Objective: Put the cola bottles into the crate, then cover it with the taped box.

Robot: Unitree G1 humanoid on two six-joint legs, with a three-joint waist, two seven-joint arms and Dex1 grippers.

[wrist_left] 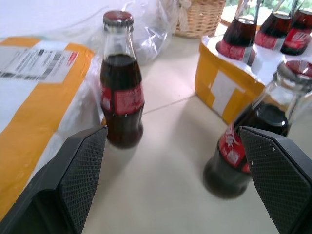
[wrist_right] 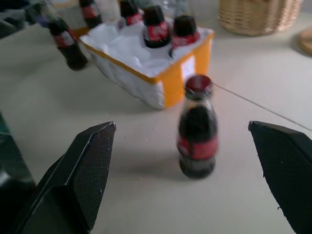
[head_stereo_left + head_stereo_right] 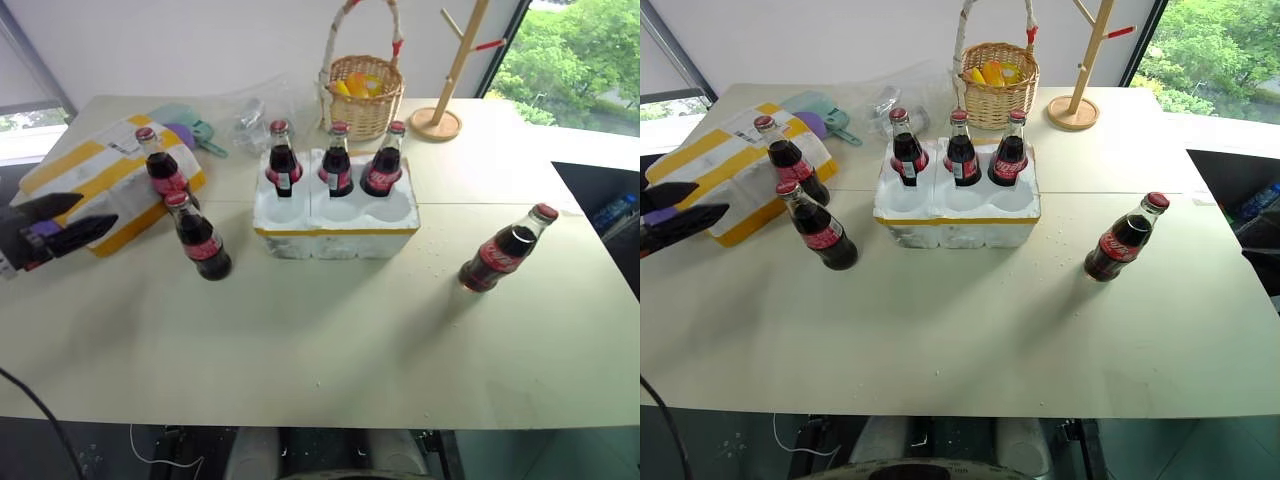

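**Me:** Closest to my head camera lay bare cream tabletop (image 3: 320,350), and at its left edge my left gripper (image 3: 62,222) hovered with both black fingers spread wide, pinching nothing. Straight ahead of it stood two small glass cola bottles with dark cola, red caps and red labels: the nearer left bottle (image 3: 201,240) and the farther left bottle (image 3: 162,170).

**Spotter:** And the other side?

**Me:** My right gripper (image 2: 195,161) was splayed wide too, empty, looking at the lone right-hand bottle (image 2: 196,129) standing well apart from everything, out on the right of the table.

**Spotter:** Crate status?

**Me:** The white styrofoam crate with six round wells and a thin yellow tape strip (image 3: 335,215) sat mid-table. Three bottles filled its back row (image 3: 336,160); the three front wells were open. Half done, I judged.

**Spotter:** How would you take the next one?

**Me:** Level approach, fingers either side of the labelled belly, below the neck, so glass wouldn't pivot. Then lift upright and come down from above into a front well.

**Spotter:** Hazards?

**Me:** The two left bottles stood close together, so a wide finger could knock the neighbour. The farther one stood right against the white styrofoam box wrapped in broad yellow tape with a shipping label (image 3: 95,180). Behind the crate were a wicker basket (image 3: 362,95), crumpled clear plastic (image 3: 245,110) and a wooden stand (image 3: 445,100), all beyond my path.
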